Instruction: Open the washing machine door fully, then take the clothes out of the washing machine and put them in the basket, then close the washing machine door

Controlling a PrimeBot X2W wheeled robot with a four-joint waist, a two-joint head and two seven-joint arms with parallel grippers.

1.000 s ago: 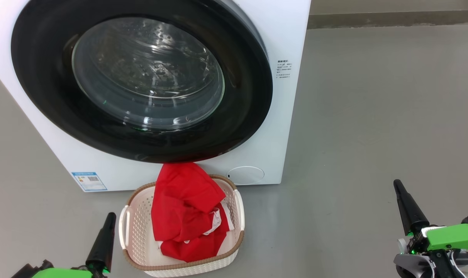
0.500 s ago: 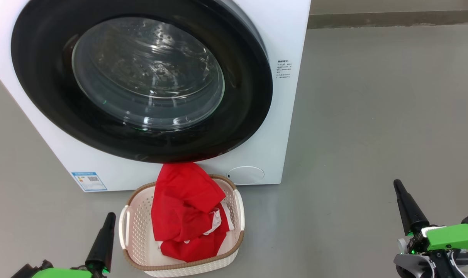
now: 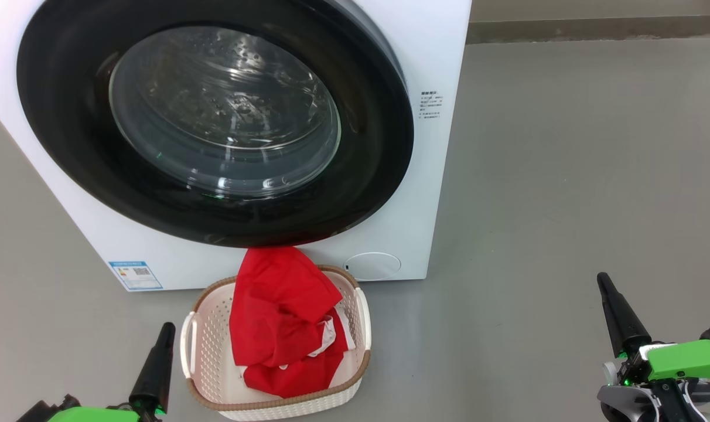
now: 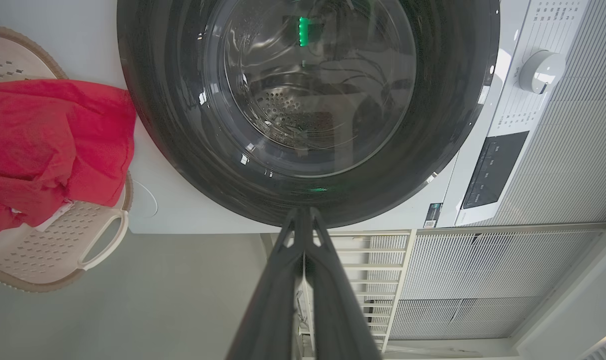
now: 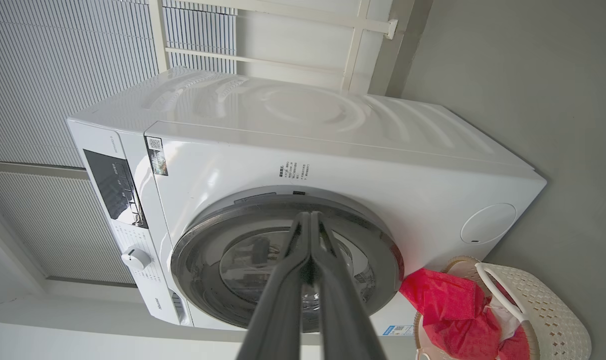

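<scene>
The white washing machine (image 3: 431, 53) stands ahead with its washing machine door (image 3: 214, 123), black-rimmed with a glass bowl, lying against its front. The cream basket (image 3: 205, 351) sits on the floor just below the door, holding the red clothes (image 3: 279, 322), whose top edge reaches up to the door rim. My left gripper (image 3: 166, 328) is shut and empty, left of the basket. My right gripper (image 3: 602, 280) is shut and empty, far right on the floor side. In the wrist views the door (image 4: 308, 100) (image 5: 288, 270), basket (image 4: 43, 255) (image 5: 548, 315) and clothes (image 4: 48, 145) (image 5: 448, 305) show too.
Grey floor (image 3: 566, 176) spreads to the right of the machine. A blue label (image 3: 135, 275) and a round white cap (image 3: 372, 265) sit low on the machine front. A slatted wall (image 4: 573, 150) and a control panel with a dial (image 4: 540, 70) show beside the machine.
</scene>
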